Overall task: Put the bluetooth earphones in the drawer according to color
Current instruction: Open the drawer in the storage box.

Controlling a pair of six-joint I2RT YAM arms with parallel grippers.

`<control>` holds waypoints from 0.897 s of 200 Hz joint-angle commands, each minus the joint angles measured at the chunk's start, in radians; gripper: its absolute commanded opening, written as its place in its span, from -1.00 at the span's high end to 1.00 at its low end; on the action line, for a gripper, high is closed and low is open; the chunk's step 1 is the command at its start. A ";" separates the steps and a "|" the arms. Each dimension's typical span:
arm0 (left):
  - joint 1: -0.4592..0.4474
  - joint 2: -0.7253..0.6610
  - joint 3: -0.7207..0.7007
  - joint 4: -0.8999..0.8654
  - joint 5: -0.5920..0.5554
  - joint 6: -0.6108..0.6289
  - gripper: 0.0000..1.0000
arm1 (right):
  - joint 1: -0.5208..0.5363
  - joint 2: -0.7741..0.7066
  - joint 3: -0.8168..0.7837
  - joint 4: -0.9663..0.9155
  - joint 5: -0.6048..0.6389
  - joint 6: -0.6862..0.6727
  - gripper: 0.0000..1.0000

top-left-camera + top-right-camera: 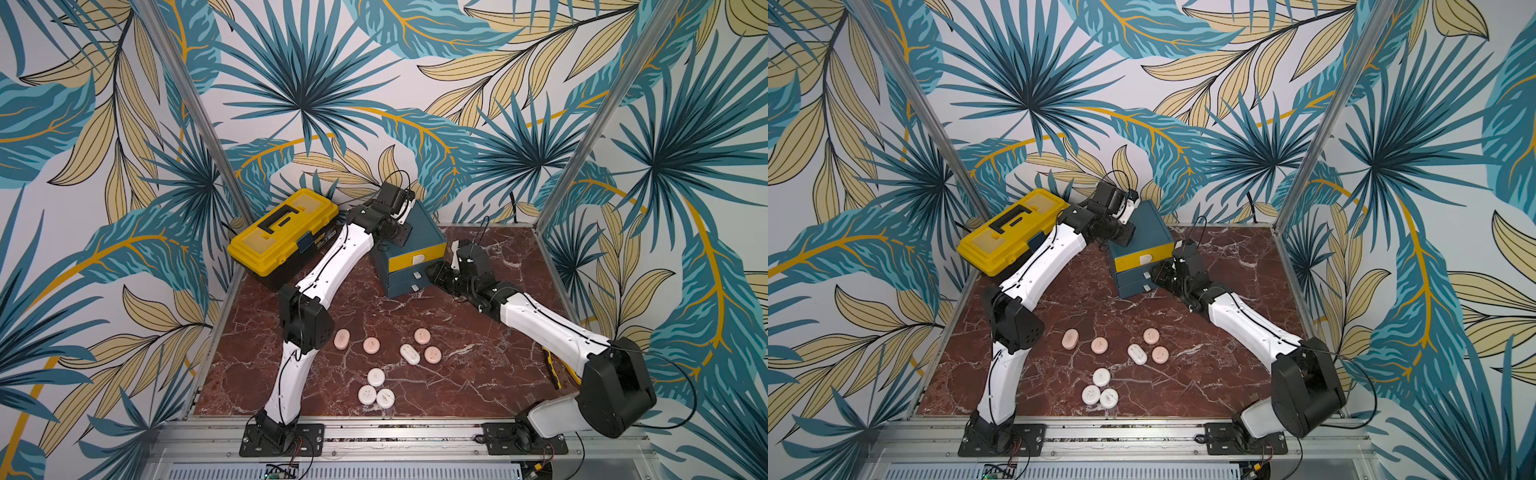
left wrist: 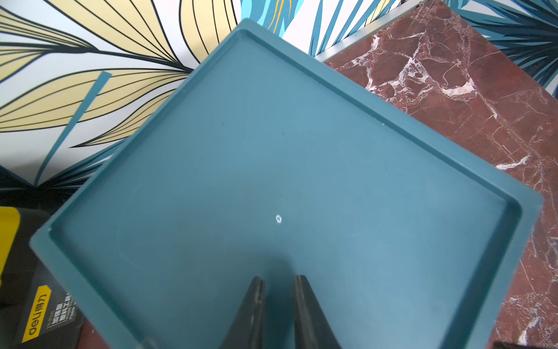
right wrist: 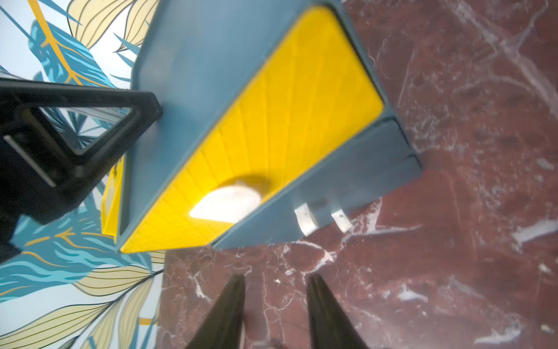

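The drawer chest (image 1: pixel 409 249) stands at the back of the marble table, dark teal, with its yellow top drawer (image 3: pixel 271 136) and both teal lower drawers pushed in. My left gripper (image 2: pixel 277 281) rests over the chest's flat top (image 2: pixel 271 151), jaws slightly apart and empty. My right gripper (image 3: pixel 276 281) hovers just in front of the lower drawers' white tabs (image 3: pixel 306 222), open with nothing between its fingers. Several bluetooth earphones lie loose nearer the front in both top views: pink ones (image 1: pixel 371 345) (image 1: pixel 432 354) and white ones (image 1: pixel 409 354) (image 1: pixel 376 377).
A yellow toolbox (image 1: pixel 282 232) with a black handle sits to the left of the chest, close behind my left arm. Metal frame posts (image 1: pixel 582 137) rise at the back corners. A yellow and black object (image 1: pixel 555 368) lies at the table's right edge.
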 commanded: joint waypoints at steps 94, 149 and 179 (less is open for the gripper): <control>-0.012 0.065 -0.066 -0.160 0.036 -0.009 0.57 | 0.001 0.218 -0.168 0.562 -0.059 0.277 0.16; -0.013 0.063 -0.065 -0.159 0.035 -0.010 0.57 | 0.001 0.271 -0.141 0.582 -0.046 0.299 0.18; -0.013 0.063 -0.066 -0.159 0.035 -0.008 0.58 | 0.000 0.285 -0.140 0.591 -0.030 0.305 0.20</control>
